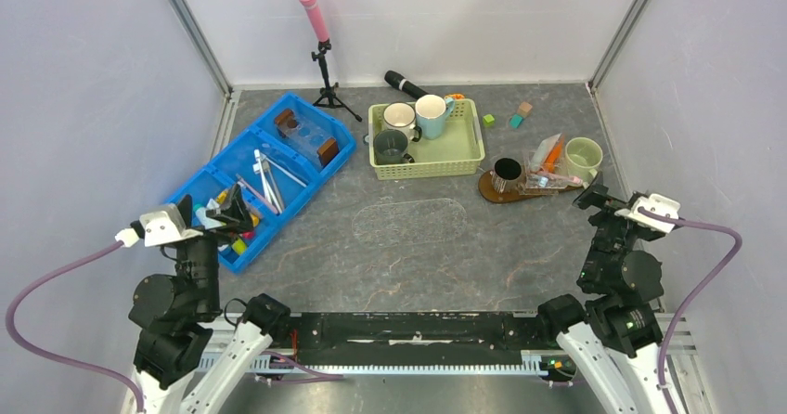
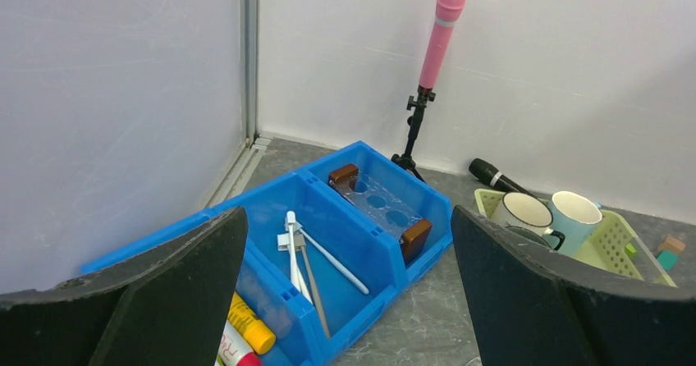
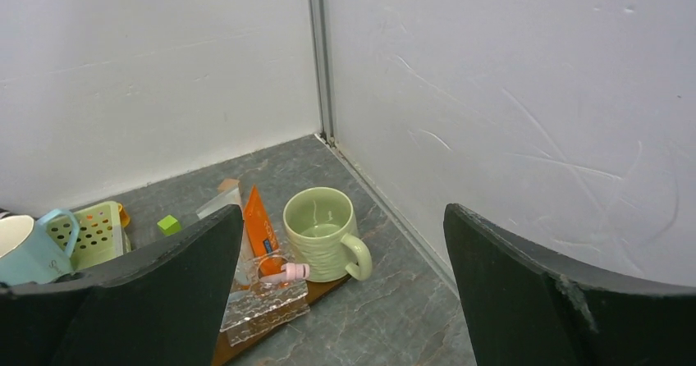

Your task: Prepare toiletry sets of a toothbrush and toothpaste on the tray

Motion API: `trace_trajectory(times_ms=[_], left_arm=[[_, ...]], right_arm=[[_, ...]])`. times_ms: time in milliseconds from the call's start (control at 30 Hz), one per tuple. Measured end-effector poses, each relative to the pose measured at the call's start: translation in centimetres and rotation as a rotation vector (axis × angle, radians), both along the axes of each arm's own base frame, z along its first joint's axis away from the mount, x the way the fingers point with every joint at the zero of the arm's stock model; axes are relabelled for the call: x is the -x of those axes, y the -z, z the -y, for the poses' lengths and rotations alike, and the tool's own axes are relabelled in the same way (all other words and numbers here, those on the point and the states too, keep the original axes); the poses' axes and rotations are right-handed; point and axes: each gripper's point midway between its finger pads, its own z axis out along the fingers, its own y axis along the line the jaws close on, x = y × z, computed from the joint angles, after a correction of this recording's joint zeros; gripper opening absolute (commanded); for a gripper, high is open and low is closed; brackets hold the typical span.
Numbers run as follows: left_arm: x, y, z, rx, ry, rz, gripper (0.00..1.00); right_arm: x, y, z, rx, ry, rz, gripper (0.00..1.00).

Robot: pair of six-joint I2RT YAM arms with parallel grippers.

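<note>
The dark-brown oval tray (image 1: pixel 490 194) lies at the right, to the left of my right gripper (image 1: pixel 590 197). On it stand a black cup (image 1: pixel 507 173), a clear holder (image 1: pixel 543 178) with an orange toothpaste tube (image 1: pixel 553 157), and a pale green mug (image 1: pixel 583 159). The right wrist view shows the orange tube (image 3: pixel 261 231), a pink brush head (image 3: pixel 289 272) across the holder (image 3: pixel 263 304), and the mug (image 3: pixel 322 231). My right gripper (image 3: pixel 343 210) is open and empty. My left gripper (image 1: pixel 232 217) is open and empty over the blue bin's near end. White toothbrushes (image 2: pixel 308 259) and a yellow tube (image 2: pixel 250 323) lie in the bin.
The blue divided bin (image 1: pixel 306 168) is at the left. A green basket (image 1: pixel 445 159) with three mugs stands at the back centre. A pink microphone on a stand (image 1: pixel 316 24), a black microphone (image 1: pixel 404 84) and small blocks (image 1: pixel 520 114) are at the back. A faint clear oval (image 1: pixel 411 221) lies mid-table.
</note>
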Motion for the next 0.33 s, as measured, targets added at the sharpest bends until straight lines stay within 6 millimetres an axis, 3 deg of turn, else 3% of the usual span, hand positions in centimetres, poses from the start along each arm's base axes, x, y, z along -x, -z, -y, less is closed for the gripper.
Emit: trace_trajectory(times_ms=[333], left_arm=[[0.3,0.22,-0.69,-0.013,-0.033,0.005,1.0]], right_arm=[[0.44,0.04,0.6,-0.013,0.034,0.02,0.98]])
